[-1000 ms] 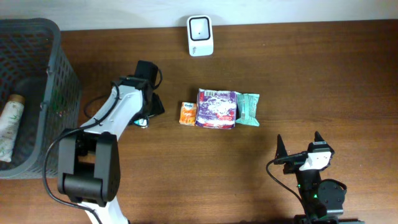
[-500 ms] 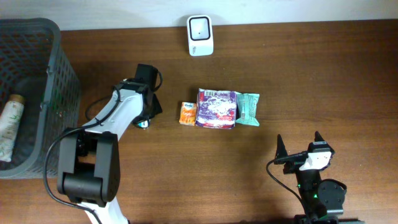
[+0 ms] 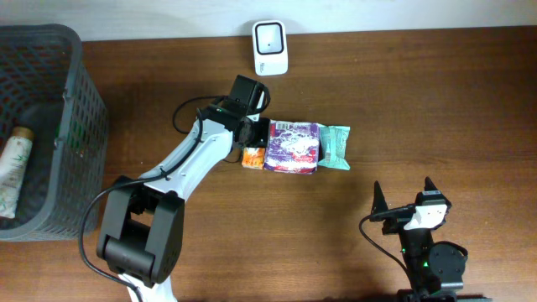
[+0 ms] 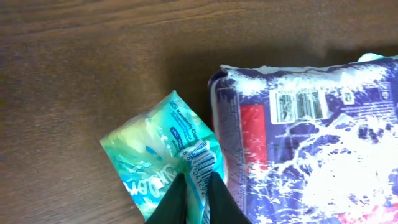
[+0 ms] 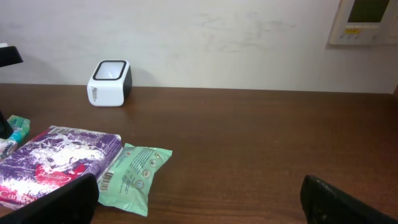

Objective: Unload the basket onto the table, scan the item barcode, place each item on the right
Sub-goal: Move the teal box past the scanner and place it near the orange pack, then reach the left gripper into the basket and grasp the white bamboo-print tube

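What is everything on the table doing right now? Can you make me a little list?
left gripper: shut on the small teal packet, pinched at its barcode
purple pack: lying on the table, close beside the teal packet
green packet: flat, against the purple pack's other side
orange packet: partly under the left gripper
scanner: white, at the far edge, nothing in front of it
right gripper: open, holding nothing
basket: at the left, a bottle inside
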`<state>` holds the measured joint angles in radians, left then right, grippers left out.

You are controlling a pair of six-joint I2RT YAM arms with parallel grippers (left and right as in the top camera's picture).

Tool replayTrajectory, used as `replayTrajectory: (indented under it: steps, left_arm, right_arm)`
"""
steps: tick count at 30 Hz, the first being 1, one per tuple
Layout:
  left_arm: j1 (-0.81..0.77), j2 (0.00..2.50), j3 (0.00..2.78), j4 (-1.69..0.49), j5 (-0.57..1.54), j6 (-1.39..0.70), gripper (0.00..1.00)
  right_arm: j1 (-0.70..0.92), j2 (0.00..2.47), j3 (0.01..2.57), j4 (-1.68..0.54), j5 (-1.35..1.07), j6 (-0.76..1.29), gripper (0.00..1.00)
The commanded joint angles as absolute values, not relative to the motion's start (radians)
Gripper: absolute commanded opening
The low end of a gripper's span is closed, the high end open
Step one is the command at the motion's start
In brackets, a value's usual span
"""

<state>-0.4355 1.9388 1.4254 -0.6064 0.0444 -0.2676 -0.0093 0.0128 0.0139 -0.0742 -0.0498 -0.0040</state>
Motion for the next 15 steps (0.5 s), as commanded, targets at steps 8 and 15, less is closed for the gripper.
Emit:
replayTrajectory:
  steps: [8,15]
  left_arm:
    - [-0.431,1.75,1.627,-0.694,0.022,-0.252,0.99]
    - [-0.419,1.421,1.644,-0.761,-0.302,-0.251,0.99]
  right_arm:
    - [0.001,0.007,0.006,-0.075,-0.055,-0.01,0.99]
    - [0.001,0.007,0.006,-0.075,-0.055,-0.01,0.99]
